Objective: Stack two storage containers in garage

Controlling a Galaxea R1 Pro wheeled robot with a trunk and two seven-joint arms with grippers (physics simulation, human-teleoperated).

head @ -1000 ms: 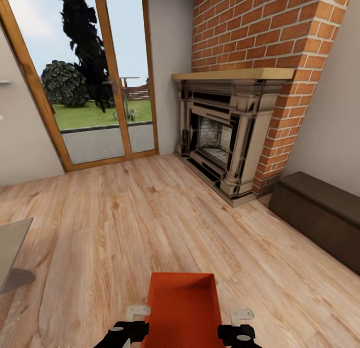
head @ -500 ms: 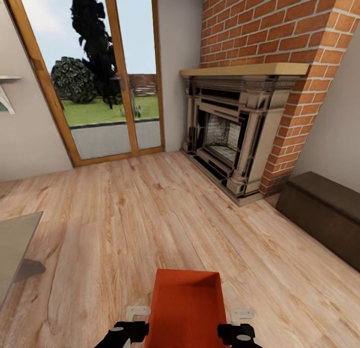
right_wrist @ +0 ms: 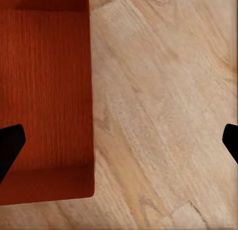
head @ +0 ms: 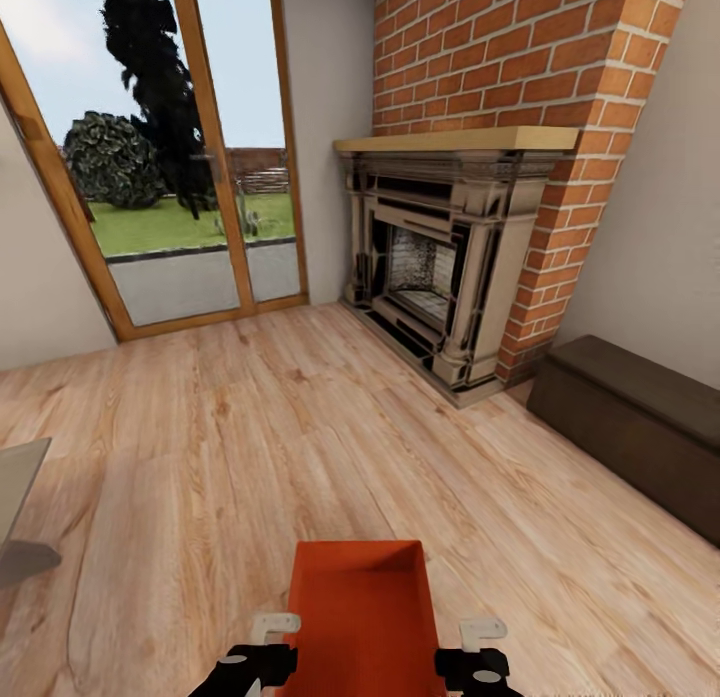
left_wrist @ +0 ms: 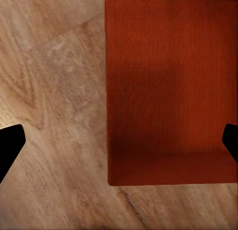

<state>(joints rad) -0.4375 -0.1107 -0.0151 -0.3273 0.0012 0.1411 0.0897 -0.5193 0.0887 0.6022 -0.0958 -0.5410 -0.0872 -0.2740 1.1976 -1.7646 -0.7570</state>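
One orange-red storage container sits low in the head view, directly in front of me, over the light wood-plank floor of the living room. My left gripper is at its left side and my right gripper at its right side. From the left wrist, the container lies under the left gripper, whose dark fingertips stand wide apart. The right wrist view shows the container beneath the right gripper, also spread wide. Whether the container rests on anything is hidden.
A brick fireplace stands ahead on the right, with a dark brown chest against the right wall. Glass doors fill the back left. A grey low table's corner pokes in at the left edge. Open plank floor lies ahead.
The whole head view has swung, first right and then back left, so the camera moved. The container and both grippers keep their places at the bottom of the view.
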